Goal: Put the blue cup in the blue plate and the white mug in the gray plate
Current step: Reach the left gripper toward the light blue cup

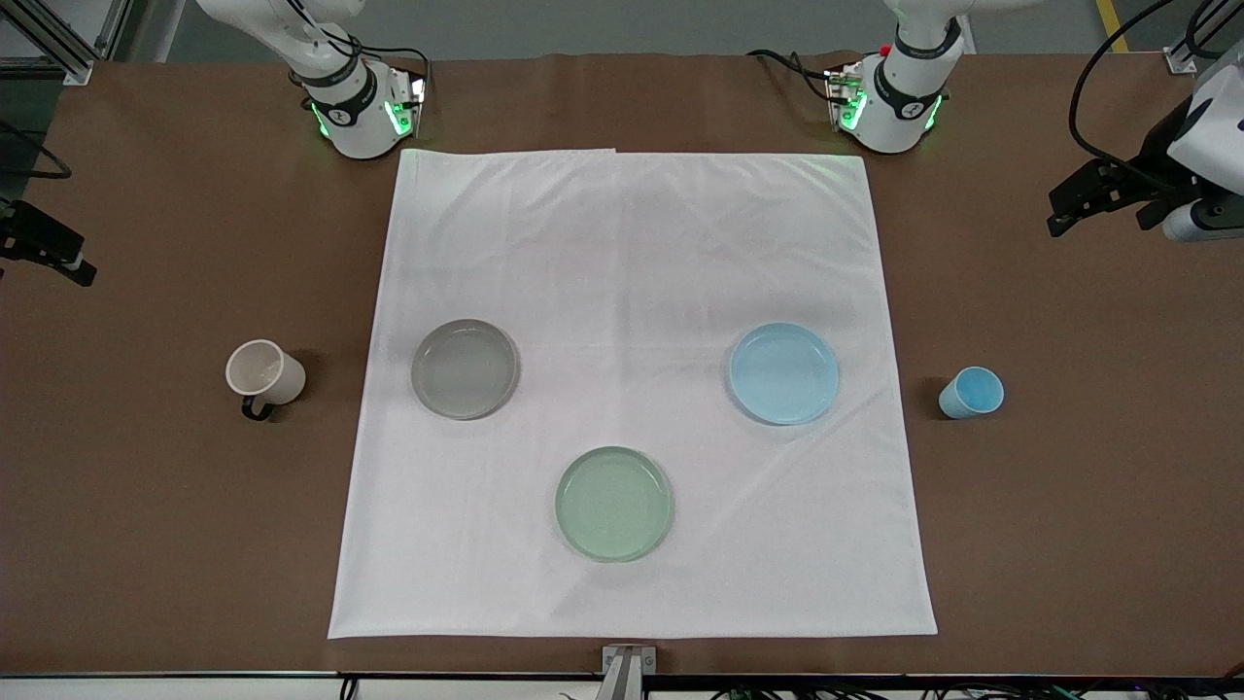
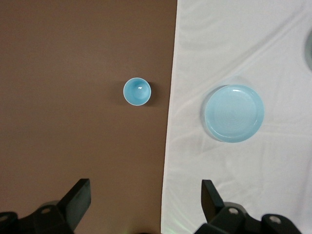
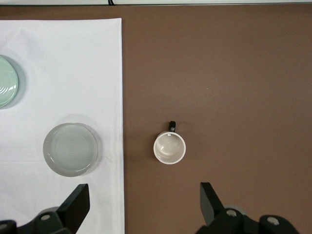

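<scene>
Three plates sit on a white cloth [image 1: 632,292] on the brown counter [image 1: 146,535]. Left claw [image 2: 144,204] and right claw [image 3: 144,204] are both spread wide, holding nothing.

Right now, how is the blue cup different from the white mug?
The blue cup is light blue with a brighter blue inside; the white mug is cream-white. The white mug has a small dark loop handle; the blue cup has none. The blue cup looks slightly smaller than the white mug. The blue cup stands toward the left arm's end of the table, the white mug toward the right arm's end. Both stand upright and empty on bare table, off the white cloth.
</scene>
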Controlling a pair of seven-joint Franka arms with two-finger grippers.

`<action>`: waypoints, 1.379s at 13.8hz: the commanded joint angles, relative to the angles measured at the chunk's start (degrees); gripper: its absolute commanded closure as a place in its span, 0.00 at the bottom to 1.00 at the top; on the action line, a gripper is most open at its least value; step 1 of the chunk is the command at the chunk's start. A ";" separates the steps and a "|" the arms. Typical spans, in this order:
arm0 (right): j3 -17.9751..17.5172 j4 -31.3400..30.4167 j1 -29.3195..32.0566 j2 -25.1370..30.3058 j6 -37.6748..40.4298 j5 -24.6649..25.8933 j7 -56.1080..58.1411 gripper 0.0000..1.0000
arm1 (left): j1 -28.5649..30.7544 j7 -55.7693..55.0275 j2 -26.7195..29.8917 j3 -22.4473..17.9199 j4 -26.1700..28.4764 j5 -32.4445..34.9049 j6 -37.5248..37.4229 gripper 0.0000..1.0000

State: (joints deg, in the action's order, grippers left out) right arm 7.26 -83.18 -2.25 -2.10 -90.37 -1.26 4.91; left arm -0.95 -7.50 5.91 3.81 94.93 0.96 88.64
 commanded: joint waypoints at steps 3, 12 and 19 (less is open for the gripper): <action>-0.49 0.56 0.49 -0.18 0.46 0.74 -0.78 0.00 | 0.68 3.09 -0.63 -0.47 -1.86 0.09 -1.45 0.00; -0.49 0.56 0.49 -3.34 0.28 0.91 -0.60 0.00 | 9.03 8.47 -11.88 -0.20 7.25 4.05 11.26 0.00; -0.49 -1.10 4.26 -15.46 -2.16 0.47 0.10 0.00 | 11.06 8.56 -16.70 -0.29 24.41 4.14 37.54 0.06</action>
State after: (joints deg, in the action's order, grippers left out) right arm 7.37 -84.17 -0.13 -13.05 -90.77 -1.11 4.93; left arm 9.00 0.55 -9.70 3.40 116.35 5.58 120.84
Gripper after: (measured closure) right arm 0.000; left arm 0.026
